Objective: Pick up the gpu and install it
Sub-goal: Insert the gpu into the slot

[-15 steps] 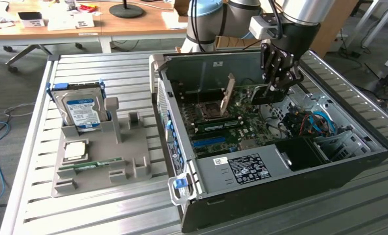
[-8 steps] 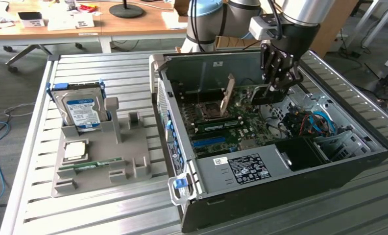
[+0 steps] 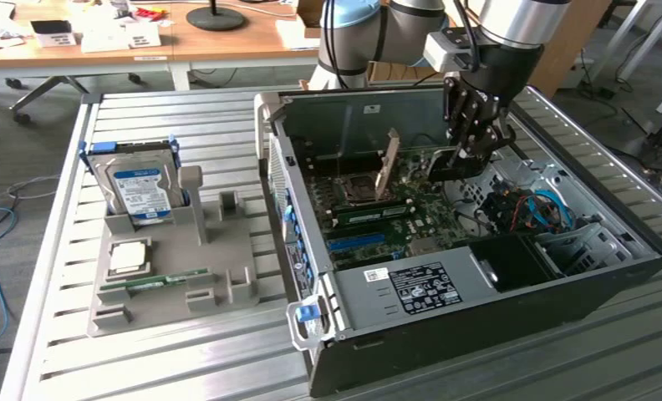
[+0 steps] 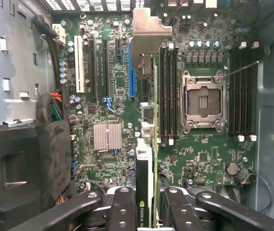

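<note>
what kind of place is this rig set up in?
Probably a robotics lab or workshop: an open PC case on a slatted metal table, a fixture holding a hard drive, office desks behind.

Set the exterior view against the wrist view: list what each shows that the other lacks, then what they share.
Exterior view: the hard drive standing in the grey holder, the memory stick and the slatted table. Wrist view: the green label on the edge of the gpu. Shared: the gripper shut on the gpu, held on edge over the motherboard, beside the CPU socket.
</note>
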{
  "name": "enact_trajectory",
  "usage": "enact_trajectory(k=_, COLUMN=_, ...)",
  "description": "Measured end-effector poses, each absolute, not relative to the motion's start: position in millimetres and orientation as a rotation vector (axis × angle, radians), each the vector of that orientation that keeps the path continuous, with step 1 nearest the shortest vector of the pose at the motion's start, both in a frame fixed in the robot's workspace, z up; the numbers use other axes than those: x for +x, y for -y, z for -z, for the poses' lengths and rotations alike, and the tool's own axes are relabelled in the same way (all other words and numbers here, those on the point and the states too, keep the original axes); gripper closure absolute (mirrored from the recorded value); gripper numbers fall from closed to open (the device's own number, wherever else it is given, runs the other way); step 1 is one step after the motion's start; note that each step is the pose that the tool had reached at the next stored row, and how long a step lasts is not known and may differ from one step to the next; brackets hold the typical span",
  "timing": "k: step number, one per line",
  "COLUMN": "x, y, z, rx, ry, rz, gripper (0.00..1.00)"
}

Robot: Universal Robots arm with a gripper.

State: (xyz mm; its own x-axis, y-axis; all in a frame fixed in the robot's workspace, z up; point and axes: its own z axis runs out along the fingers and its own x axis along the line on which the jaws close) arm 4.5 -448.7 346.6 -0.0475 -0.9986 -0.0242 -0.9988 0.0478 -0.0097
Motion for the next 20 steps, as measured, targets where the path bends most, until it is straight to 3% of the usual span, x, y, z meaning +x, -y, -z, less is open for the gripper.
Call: enact_trajectory(k=20, x=4, y=449, z=-333, rx=-2.151, ry=-2.256, rz=-0.015, gripper=0.73)
